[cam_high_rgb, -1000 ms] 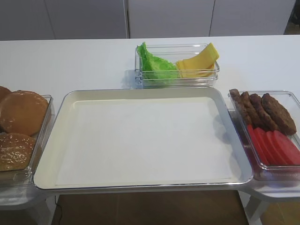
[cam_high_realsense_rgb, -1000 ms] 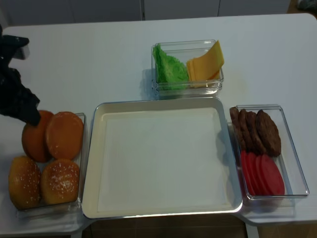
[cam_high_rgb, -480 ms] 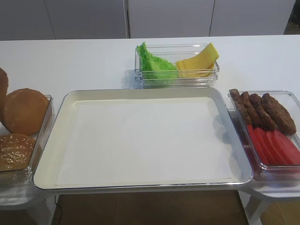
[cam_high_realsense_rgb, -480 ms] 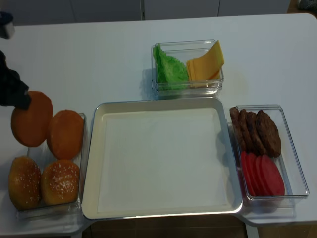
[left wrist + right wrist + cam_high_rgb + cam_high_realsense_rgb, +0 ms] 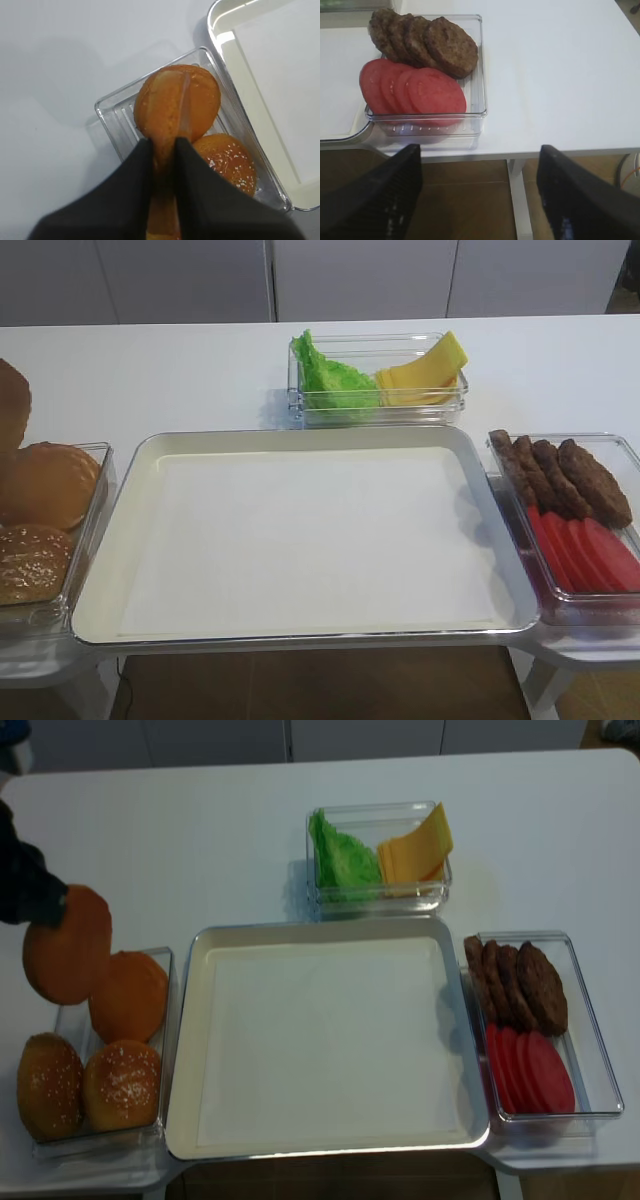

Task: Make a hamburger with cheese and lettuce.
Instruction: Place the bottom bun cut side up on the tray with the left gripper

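Note:
My left gripper (image 5: 163, 143) is shut on the hamburger bun half (image 5: 166, 120), held edge-on between its fingers above the clear bun box (image 5: 107, 114). From overhead the bun half (image 5: 68, 945) hangs at the far left, just over the box's back corner, below the gripper (image 5: 45, 900). Lettuce (image 5: 345, 860) and cheese (image 5: 415, 850) share a clear box behind the tray (image 5: 320, 925). My right gripper (image 5: 477, 200) is open with nothing in it, off the table's front edge near the patty box.
A plain bun (image 5: 128, 995) and two sesame buns (image 5: 85, 1085) lie in the left box. Dark patties (image 5: 420, 40) and tomato slices (image 5: 415, 90) fill the right box (image 5: 481, 60). The paper-lined tray (image 5: 300, 437) takes up the middle.
My left gripper has lifted the bun half up out of the left box and a little toward the back. The right gripper has not visibly moved.

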You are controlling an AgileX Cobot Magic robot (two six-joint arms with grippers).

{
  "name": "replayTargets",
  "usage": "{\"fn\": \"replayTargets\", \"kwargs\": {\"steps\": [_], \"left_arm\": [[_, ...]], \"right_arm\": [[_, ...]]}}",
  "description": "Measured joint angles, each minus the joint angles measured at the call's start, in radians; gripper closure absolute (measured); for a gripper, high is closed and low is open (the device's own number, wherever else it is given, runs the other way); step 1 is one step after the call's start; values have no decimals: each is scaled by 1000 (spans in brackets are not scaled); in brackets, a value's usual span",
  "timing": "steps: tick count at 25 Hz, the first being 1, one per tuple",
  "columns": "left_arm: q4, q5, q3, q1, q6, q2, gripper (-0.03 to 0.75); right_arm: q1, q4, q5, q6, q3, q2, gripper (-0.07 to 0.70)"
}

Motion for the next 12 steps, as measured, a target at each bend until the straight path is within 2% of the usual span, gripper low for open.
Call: {"fn": "replayTargets", "kwargs": {"steps": [7,12], "left_arm": [[125,2,0,-165,-135,-2,622],[198,2,0,-313,-207,-2,622]], "right_arm": [[0,0,0,0,0,0,71],[0,0,0,0,0,0,71]]}}
